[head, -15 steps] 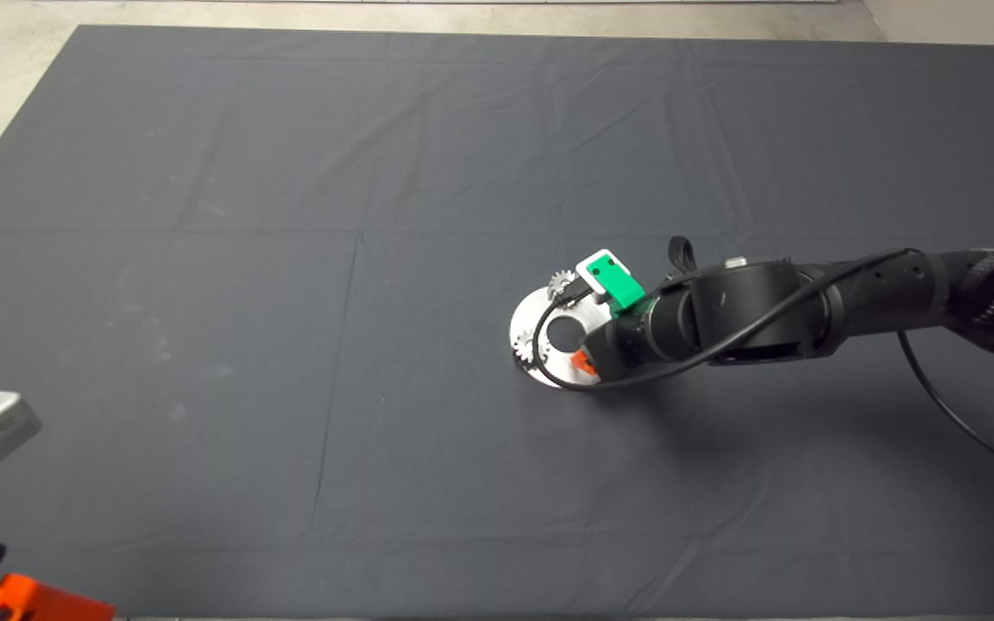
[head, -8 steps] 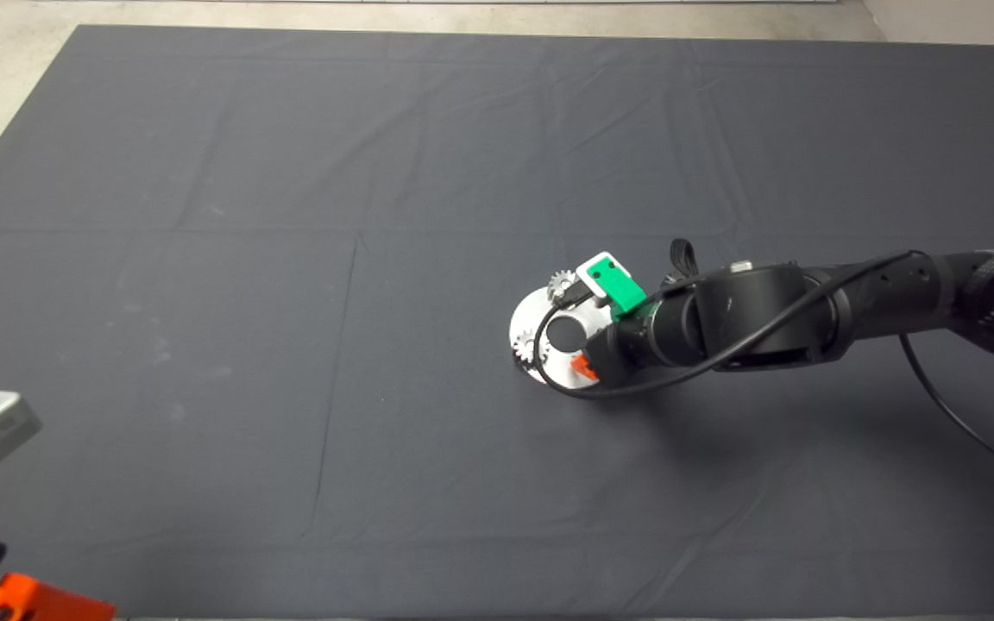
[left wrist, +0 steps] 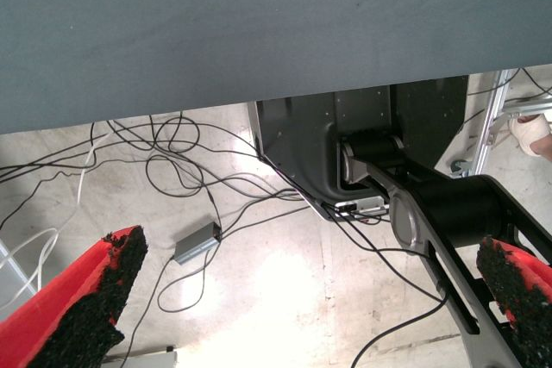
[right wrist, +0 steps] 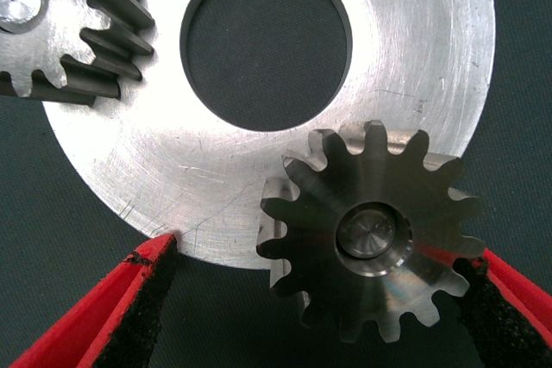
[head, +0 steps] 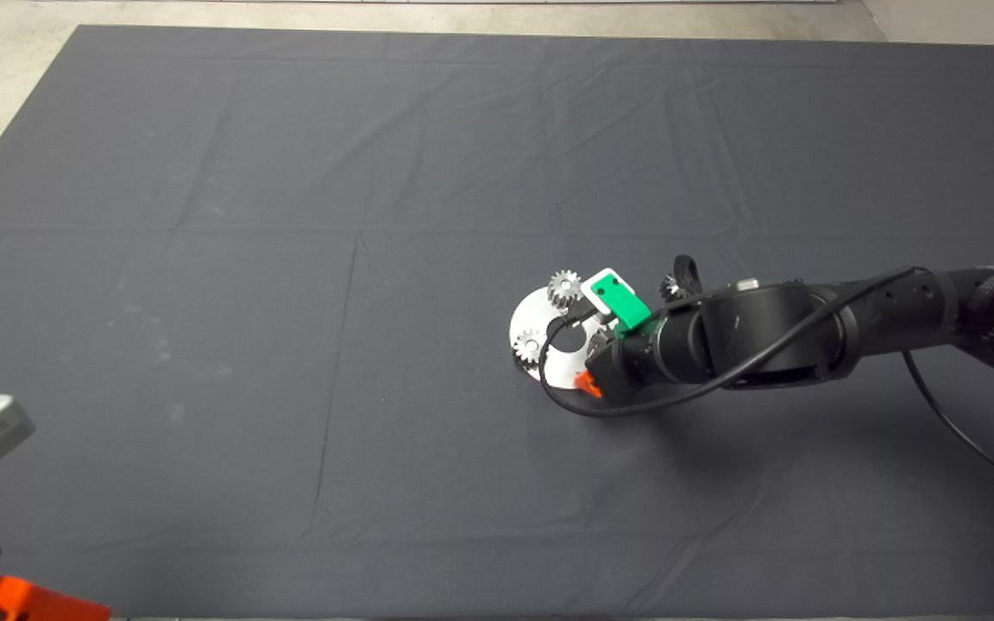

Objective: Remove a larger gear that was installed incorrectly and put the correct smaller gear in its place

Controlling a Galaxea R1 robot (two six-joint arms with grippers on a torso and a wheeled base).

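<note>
1. Dark grey mat (head: 290, 259) covers the tabletop. A round silver metal plate with a big centre hole (head: 540, 317) lies between the tabletop's middle and its right edge.
2. The small dark steel gear with a shiny centre (right wrist: 371, 234) sits on a pin at the plate's rim, teeth overhanging the edge. It looks flat and fully seated. Teeth are clean, straight-cut and slightly flared.
3. Right end effector (right wrist: 323, 256) hovers over that gear with its fingers spread either side, gripping nothing.
4. Two small pale silver gears (head: 563, 287) (head: 529, 347) sit on the plate's far and left rim.
5. My read: the smaller gear is on its pin, so this is the release/check step. Next move would be a straight retreat without clipping teeth.
6. A toothed grey part (head: 668, 289) is half hidden behind the right arm; can't identify it.
7. Left end effector (left wrist: 310, 247) is parked off the near-left corner, fingers spread, empty.
</note>
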